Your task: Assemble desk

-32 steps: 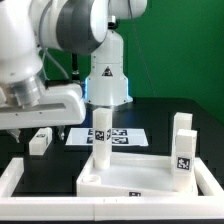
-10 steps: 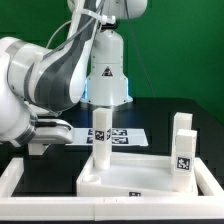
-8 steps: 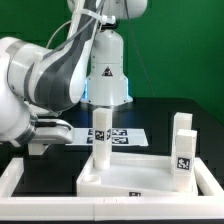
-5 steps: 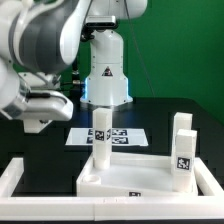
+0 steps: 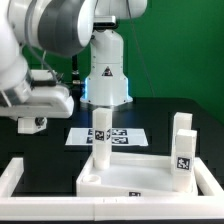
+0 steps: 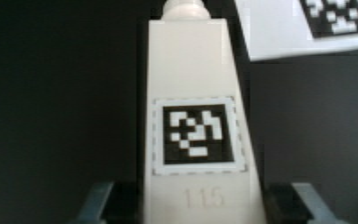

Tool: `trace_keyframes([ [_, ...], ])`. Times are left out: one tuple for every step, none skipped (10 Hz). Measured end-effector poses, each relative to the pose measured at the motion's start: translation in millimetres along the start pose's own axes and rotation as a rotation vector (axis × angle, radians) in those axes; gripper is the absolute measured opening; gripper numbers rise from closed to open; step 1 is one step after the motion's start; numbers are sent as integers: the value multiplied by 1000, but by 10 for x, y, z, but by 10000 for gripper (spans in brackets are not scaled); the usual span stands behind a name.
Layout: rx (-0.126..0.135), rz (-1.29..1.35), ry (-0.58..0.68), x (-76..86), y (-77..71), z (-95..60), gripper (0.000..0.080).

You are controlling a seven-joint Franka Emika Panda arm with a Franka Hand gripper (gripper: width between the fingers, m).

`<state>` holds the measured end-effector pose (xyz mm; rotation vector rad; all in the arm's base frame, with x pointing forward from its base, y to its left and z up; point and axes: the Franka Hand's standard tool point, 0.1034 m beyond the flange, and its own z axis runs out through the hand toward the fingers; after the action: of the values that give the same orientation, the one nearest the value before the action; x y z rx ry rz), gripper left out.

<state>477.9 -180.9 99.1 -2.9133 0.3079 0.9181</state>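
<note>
Black matting carries the desk top (image 5: 135,172); three legs stand installed. Gripper (image 6: 199,205) clamps another leg (image 6: 197,100) lengthwise, probably for upright insertion.

White tagged desk leg (image 6: 195,110) between fingers (image 6: 101,200)

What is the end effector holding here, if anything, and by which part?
The end effector holds one white desk leg, lifted off the table. Its fingers clamp the leg's two sides at one end, just past its square tag.
</note>
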Motion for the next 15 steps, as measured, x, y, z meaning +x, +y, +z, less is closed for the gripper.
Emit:
trace_keyframes([
  [0, 16, 64, 44, -172, -296, 287],
  [-1, 74, 152, 125, -331, -639, 287],
  [-1, 85, 217, 125, -465, -876, 287],
  [12, 85, 250, 120, -453, -879, 287],
  [5, 86, 348, 203, -434, -882, 287],
  [6, 81, 417, 204, -463, -894, 287],
  [6, 81, 460, 209, -465, -897, 287],
  [-2, 81, 555, 278, -473, -948, 287],
  [9, 93, 630, 319, -594, -1024, 287],
  [32, 102, 706, 414, -756, -1128, 287],
  [47, 109, 812, 505, -902, -1182, 287],
  [84, 172, 902, 525, -1122, -1219, 287],
  [124, 248, 984, 526, -1372, -1159, 288],
  [135, 298, 974, 530, -1505, -997, 288],
  [118, 275, 1066, 563, -1495, -1078, 288],
])
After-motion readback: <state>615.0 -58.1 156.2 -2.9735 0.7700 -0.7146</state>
